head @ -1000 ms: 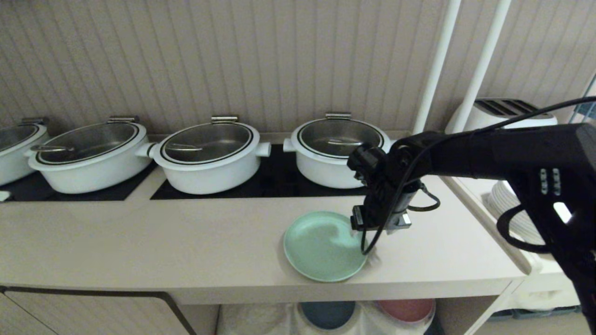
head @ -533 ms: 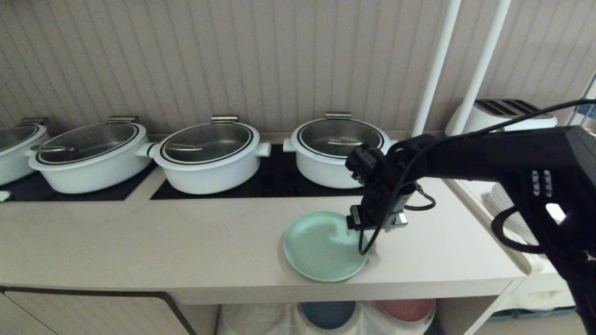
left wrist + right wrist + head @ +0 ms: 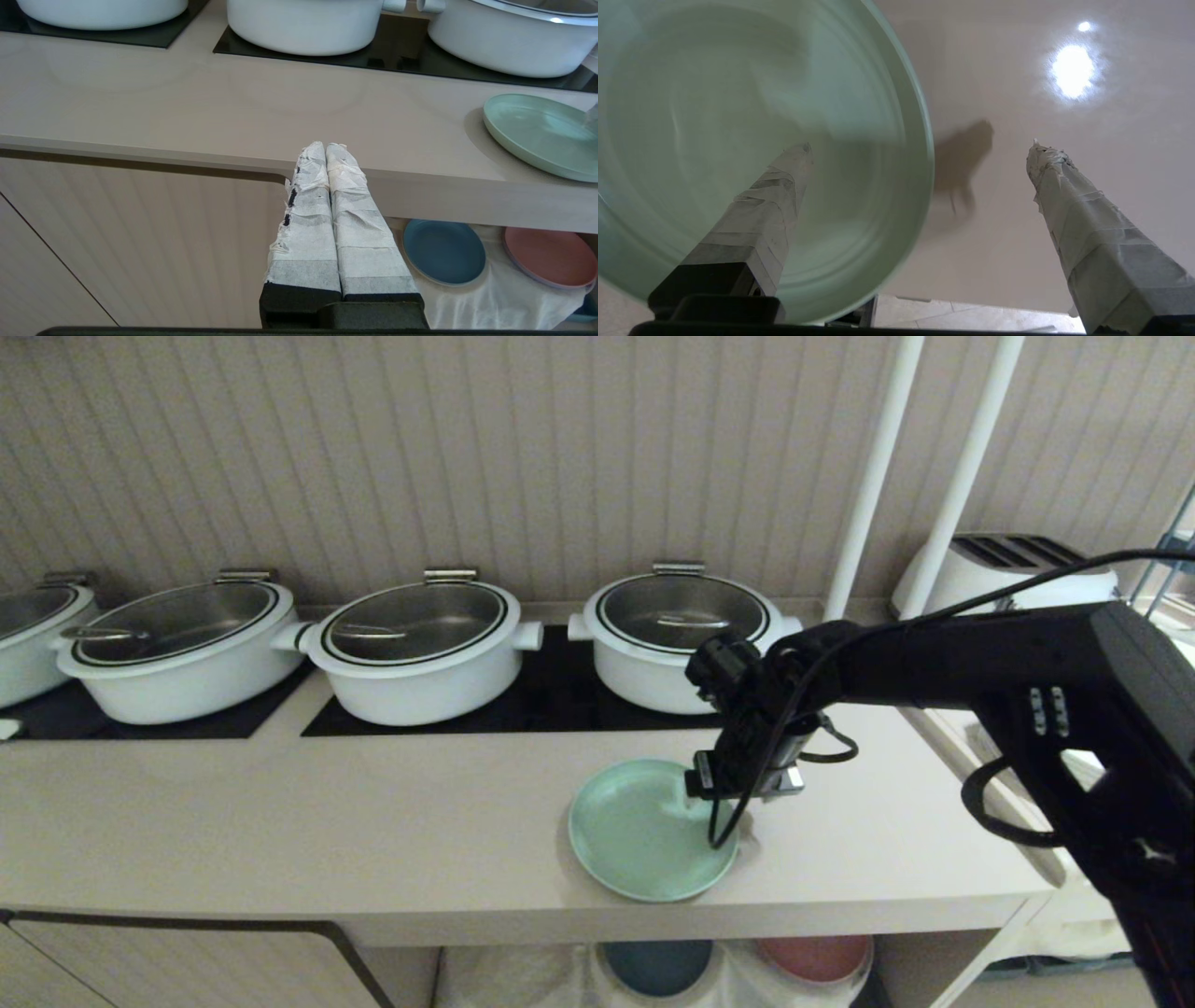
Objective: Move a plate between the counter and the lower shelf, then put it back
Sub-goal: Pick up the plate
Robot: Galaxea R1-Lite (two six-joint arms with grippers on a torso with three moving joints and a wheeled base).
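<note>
The plate (image 3: 644, 835) lies empty on the counter (image 3: 373, 821), right gripper (image 3: 920, 149) fingers spread wide above its rim.

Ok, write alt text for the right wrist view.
The right end effector hangs open over the near right rim of a mint-green plate lying on a beige counter, one taped finger above the plate and the other over bare counter. Nothing is held.
</note>
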